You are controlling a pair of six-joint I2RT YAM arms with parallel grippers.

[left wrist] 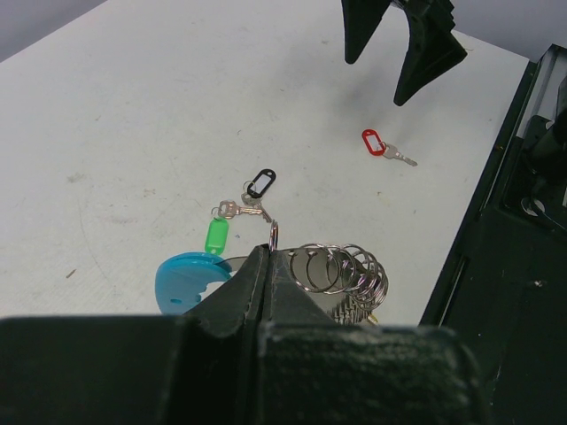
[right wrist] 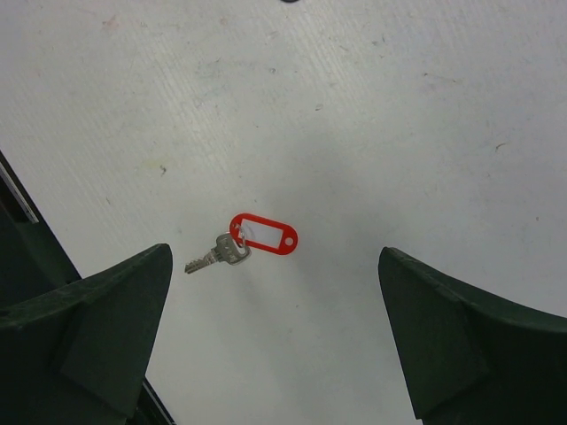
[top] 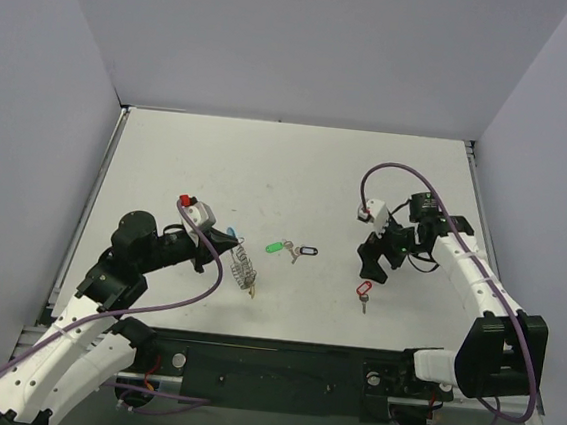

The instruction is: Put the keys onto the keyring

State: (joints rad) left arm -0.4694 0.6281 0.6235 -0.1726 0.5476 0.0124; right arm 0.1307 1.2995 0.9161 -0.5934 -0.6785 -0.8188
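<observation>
Left gripper (top: 219, 237) (left wrist: 266, 258): I see its two jaws pressed fully together with no gap showing. They pinch one small ring at the top of the keyring.

Keyring (top: 244, 267) (left wrist: 341, 270): a loop of silvery metal rings. It is clamped at the left gripper's tip and hangs below it toward the table (top: 287, 173). In the left wrist view its coils bunch just right of the closed jaws. I cannot tell whether its lower end touches the table.

Light-blue tag (top: 231, 233) (left wrist: 186, 282): curved plastic, part of the keyring, sitting just left of the closed jaws.

Right gripper (top: 373, 269) (right wrist: 275, 266): its jaws are spread wide apart and hold nothing. It hangs above the table, pointing down.

Right fingers (right wrist: 97, 328): dark, one at each lower corner of the right wrist view. Neither touches a key.

Red key (top: 363, 291) (left wrist: 376, 142) (right wrist: 263, 235): lies flat on the table right under the right gripper, between its two fingers. The red tag points toward one finger and the metal blade toward the other.

Green key (top: 275, 246) (left wrist: 217, 235): lies on the table just ahead of the left gripper's tip, with its tag end nearest the jaws.

Black key (top: 307, 250) (left wrist: 260, 183): lies on the table beside the green key, farther from the left gripper. Their metal ends meet. Both are well apart from the right gripper.
</observation>
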